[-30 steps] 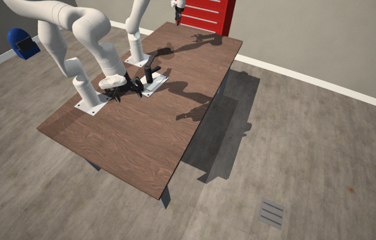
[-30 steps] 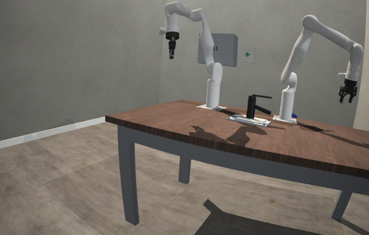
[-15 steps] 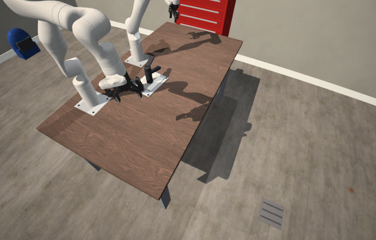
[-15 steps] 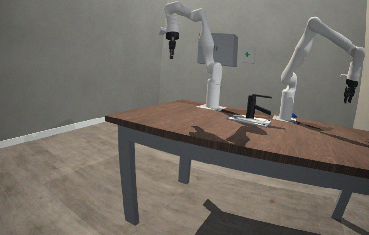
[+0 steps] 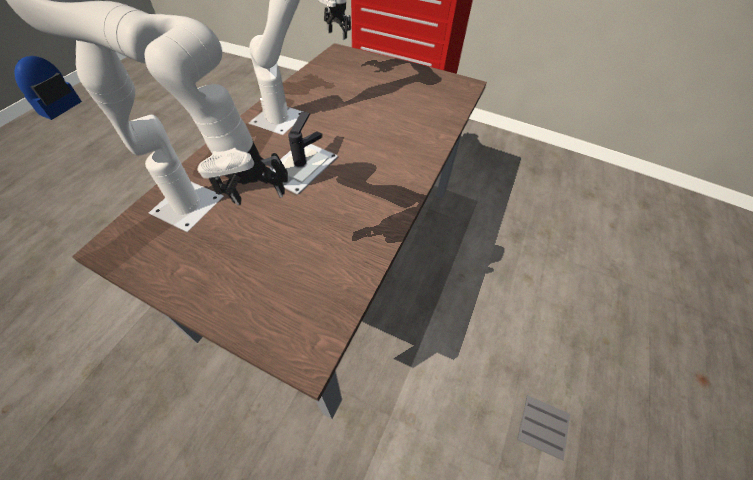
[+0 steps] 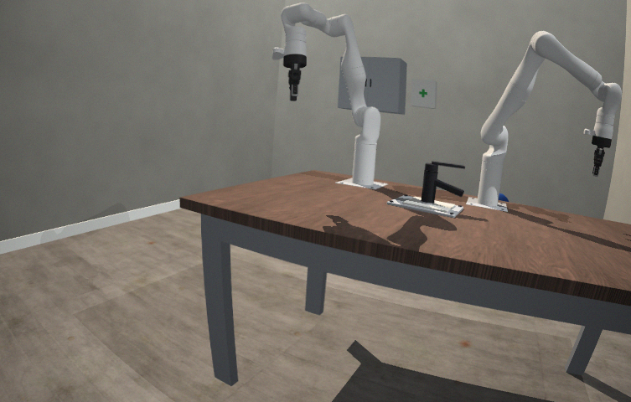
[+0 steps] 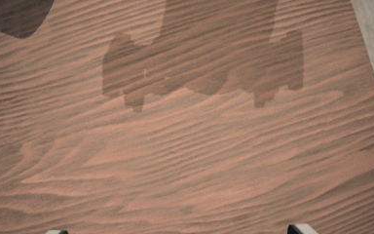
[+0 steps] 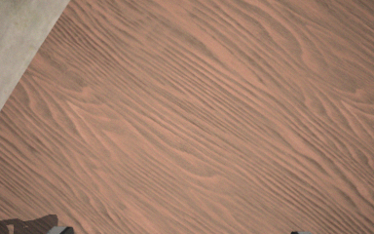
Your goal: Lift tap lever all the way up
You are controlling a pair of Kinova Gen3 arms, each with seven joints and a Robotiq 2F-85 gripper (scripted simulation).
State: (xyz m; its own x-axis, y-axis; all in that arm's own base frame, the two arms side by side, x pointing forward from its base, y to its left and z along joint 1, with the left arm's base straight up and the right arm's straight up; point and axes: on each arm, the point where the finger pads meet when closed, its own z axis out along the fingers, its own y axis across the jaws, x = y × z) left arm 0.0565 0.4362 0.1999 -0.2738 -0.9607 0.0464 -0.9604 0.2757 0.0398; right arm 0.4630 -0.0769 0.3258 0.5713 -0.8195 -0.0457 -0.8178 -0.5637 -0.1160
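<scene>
The black tap (image 5: 297, 149) (image 6: 428, 185) stands upright on a white base plate (image 5: 307, 180) (image 6: 443, 211) between the two arm bases. Its flat lever (image 5: 301, 123) (image 6: 449, 165) sits on top and looks nearly level in the exterior view, over the slanting spout (image 5: 312, 139) (image 6: 449, 188). My left gripper (image 5: 337, 32) (image 6: 596, 173) (image 7: 179, 231) is open and empty, high and well to the far side of the tap in the top view. My right gripper (image 5: 259, 196) (image 6: 293, 99) (image 8: 181, 231) is open and empty, high on the tap's other side. Neither wrist view shows the tap.
The wooden table (image 5: 237, 279) (image 6: 268, 208) carries the tap and both arms. The left arm's base (image 5: 273, 101) (image 6: 489, 179) stands close to the tap. The right arm's base (image 5: 173, 184) (image 6: 364, 159) is on the other side. A red drawer cabinet (image 5: 457, 35) stands beyond the table's far end.
</scene>
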